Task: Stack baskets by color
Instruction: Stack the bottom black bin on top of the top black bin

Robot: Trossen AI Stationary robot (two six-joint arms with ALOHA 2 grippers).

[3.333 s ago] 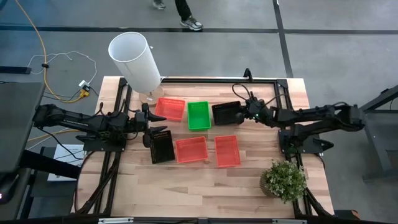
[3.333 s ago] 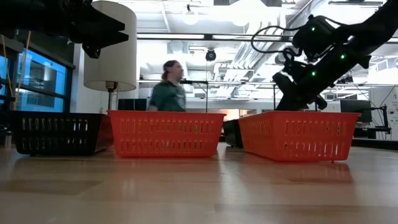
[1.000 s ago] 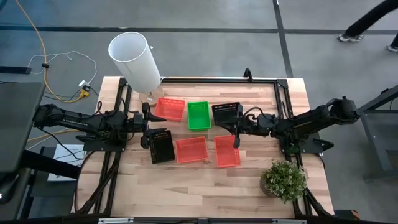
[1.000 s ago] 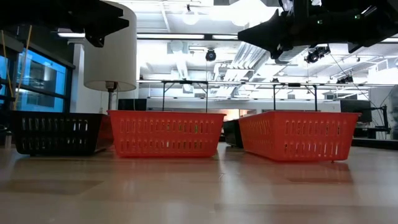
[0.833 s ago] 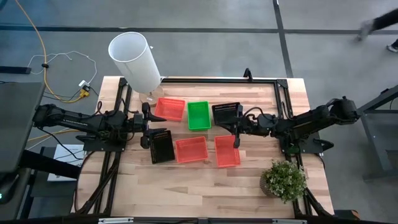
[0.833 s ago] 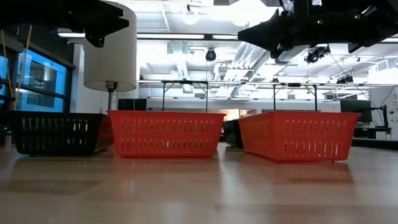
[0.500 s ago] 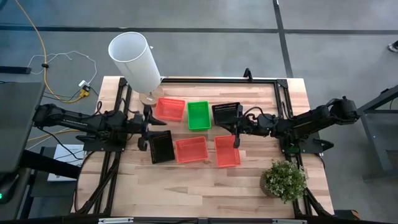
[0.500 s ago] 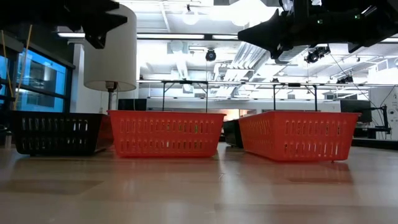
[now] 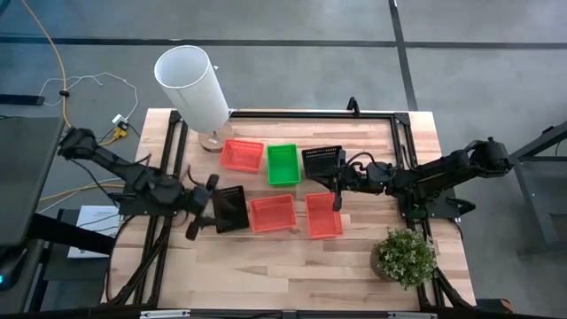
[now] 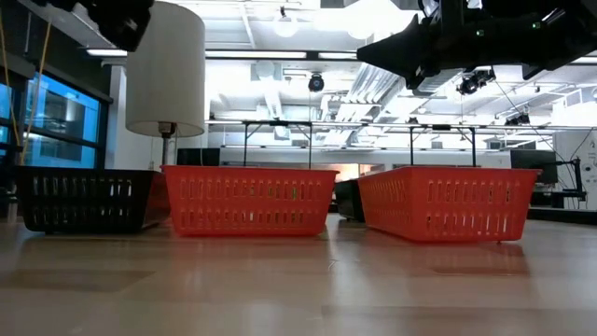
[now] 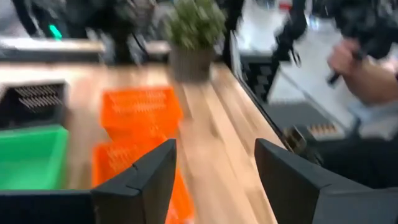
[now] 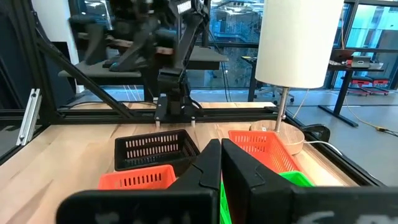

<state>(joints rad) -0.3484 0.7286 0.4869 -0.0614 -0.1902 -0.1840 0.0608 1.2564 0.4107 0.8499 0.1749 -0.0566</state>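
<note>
The left end effector point(image 9: 197, 215) hangs over the tabletop point(image 9: 292, 261), just beside one basket point(image 9: 230, 208); two more baskets point(image 9: 273, 213) point(image 9: 323, 214) follow in a row beyond it. The right end effector point(image 9: 336, 190) stands between that row's far basket and another basket point(image 9: 322, 160). The potted plant point(image 9: 404, 256) lies well apart.

Front desk point(image 9: 292, 266): bare wood, open passage.
Centre: blocked by baskets point(image 9: 273, 213).
Corners: white cylinder point(image 9: 191, 86), potted plant point(image 9: 405, 256).
</note>
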